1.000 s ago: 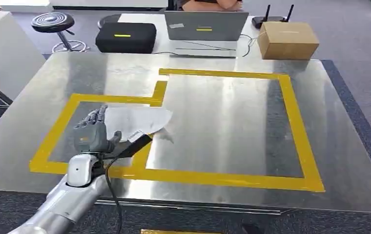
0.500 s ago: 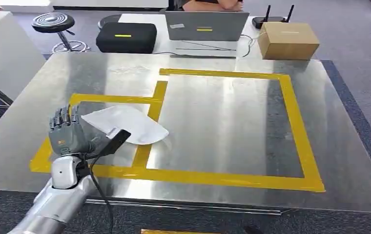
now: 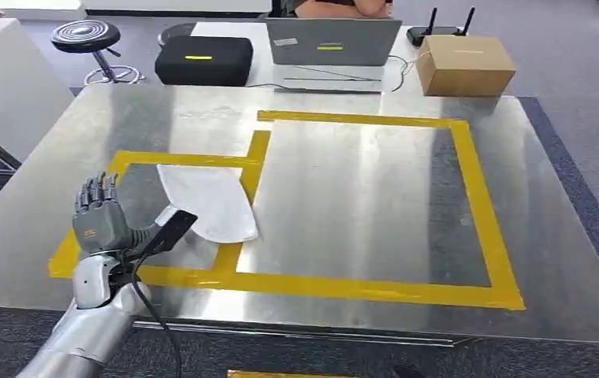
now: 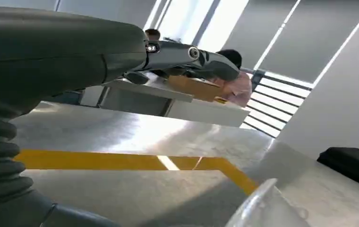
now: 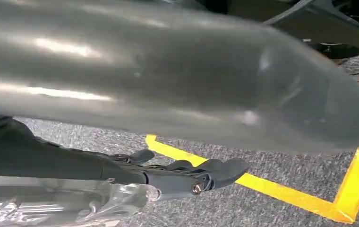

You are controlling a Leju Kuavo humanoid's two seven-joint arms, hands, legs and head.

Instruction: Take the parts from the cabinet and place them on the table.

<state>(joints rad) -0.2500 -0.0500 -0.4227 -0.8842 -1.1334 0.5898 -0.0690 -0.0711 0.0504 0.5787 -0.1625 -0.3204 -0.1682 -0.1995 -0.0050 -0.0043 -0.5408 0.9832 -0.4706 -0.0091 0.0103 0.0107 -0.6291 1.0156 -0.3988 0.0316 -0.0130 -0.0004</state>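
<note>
**Fingers spread, bag down on the table**

Fingers (image 3: 95, 193) of the left hand (image 3: 101, 224) stand apart and upright with nothing between them; the hand hovers over the near left corner of the table (image 3: 359, 197), just beside the white bag (image 3: 206, 201) and apart from it. That bag, seemingly the pouch holding the parts, lies flat on the steel top, mostly inside the smaller yellow tape frame (image 3: 123, 161), its right edge overlapping the strip shared with the larger tape frame (image 3: 474, 197). Judging by this, the placing step for this item looks finished and the hand is free

Next, as I read it, the arm needs to clear the table without brushing the bag, and the robot must go to the cabinet for another part

The right hand (image 5: 187, 177) hangs low over grey carpet with yellow floor lines; its dark fingers are nearly straight, and a clear crinkled wrapper (image 5: 121, 198) shows just beside them, but whether they grip it I cannot tell

Beyond the table sit a cardboard box (image 3: 463, 64), a laptop (image 3: 332, 43) and a black case (image 3: 202, 60); any labels on them are too small to read
</note>
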